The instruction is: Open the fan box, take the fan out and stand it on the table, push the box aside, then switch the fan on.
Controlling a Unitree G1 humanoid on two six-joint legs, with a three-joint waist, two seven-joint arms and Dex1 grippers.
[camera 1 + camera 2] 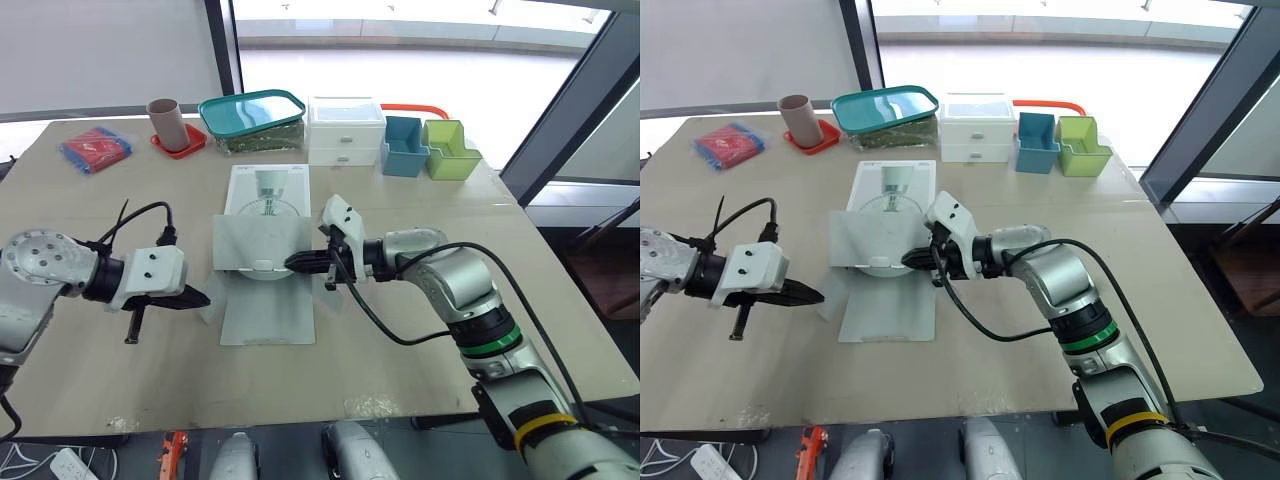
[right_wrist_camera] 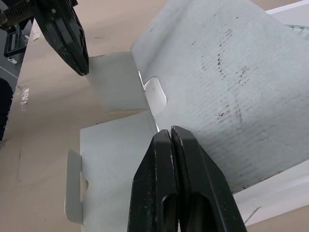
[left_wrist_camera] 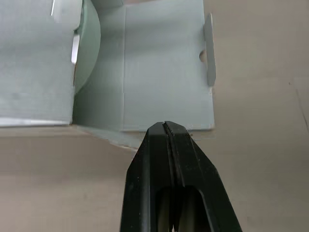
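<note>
Both pincers are pressed together: the right pincer (image 1: 300,263) points at the right edge of the pale grey-green cardboard fan box (image 1: 268,318), which lies flat on the beige table (image 1: 400,370), and the left pincer (image 1: 195,298) sits just beside the box's left flap. The round white fan (image 1: 252,276) lies inside the box, half under a loose flap. My worry is that nudging that flap with closed tips slides the light box or lets the flap spring back over the fan.

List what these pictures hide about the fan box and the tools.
- Fan: eye views, the box flap covers all but a rounded edge, so its switch is hidden.
- Right tool: right wrist view, its own tips hide whether it touches the box flap.
- Left tool: left wrist view, its tips hide any contact with the box.
- Drawers: eye views, shut fronts hide the contents.
</note>
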